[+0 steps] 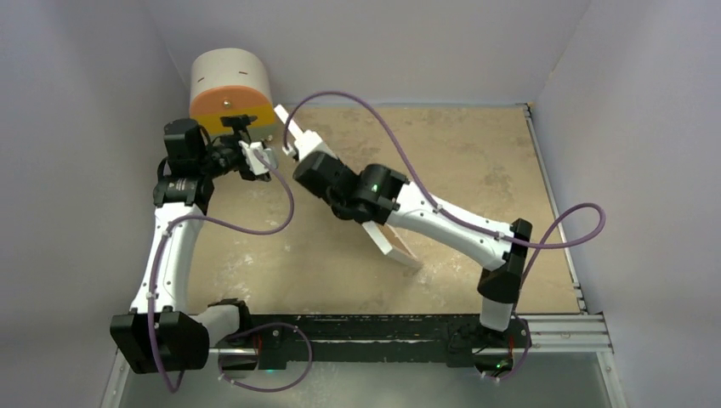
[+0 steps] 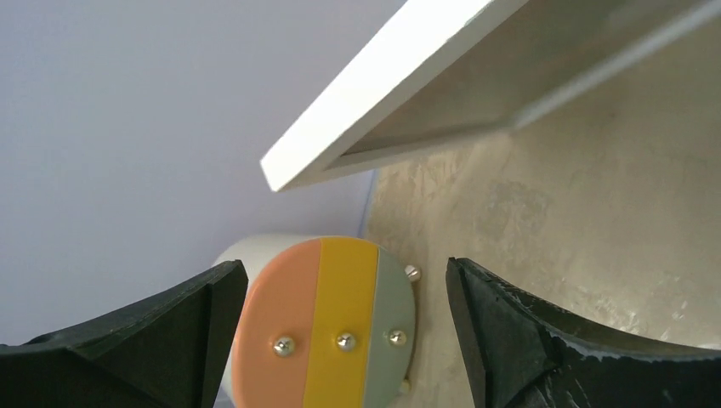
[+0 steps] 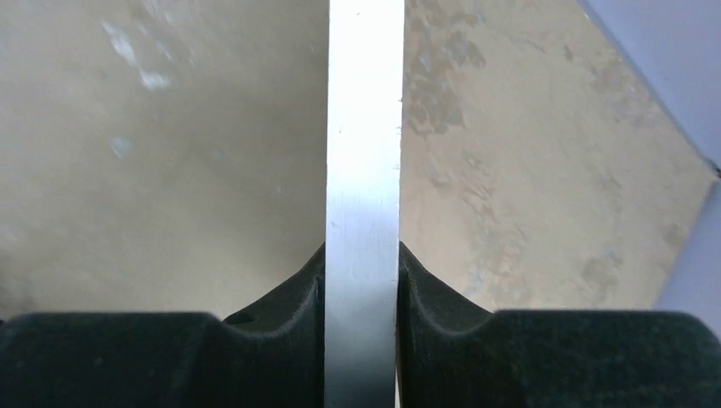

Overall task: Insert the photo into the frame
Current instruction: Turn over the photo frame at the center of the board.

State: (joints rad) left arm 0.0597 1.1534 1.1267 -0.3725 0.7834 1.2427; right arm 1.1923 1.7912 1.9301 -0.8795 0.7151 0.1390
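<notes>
My right gripper [image 1: 299, 144] [image 3: 361, 263] is shut on the thin silver-white edge of the frame [image 3: 364, 127]. The frame [image 1: 393, 242] is raised on edge and tilted under the right arm, with its lower corner showing near the table's middle. In the left wrist view, a white corner of the frame [image 2: 383, 93] hangs above the table, its inner side facing down. My left gripper [image 1: 259, 160] [image 2: 344, 289] is open and holds nothing, just left of that corner. The photo is out of view.
A white cylinder [image 1: 229, 81] with an orange, yellow and grey-green striped face [image 2: 327, 331] stands at the back left, right ahead of the left gripper. Grey walls close in the beige table [image 1: 476, 153] on three sides. Purple cables loop over both arms.
</notes>
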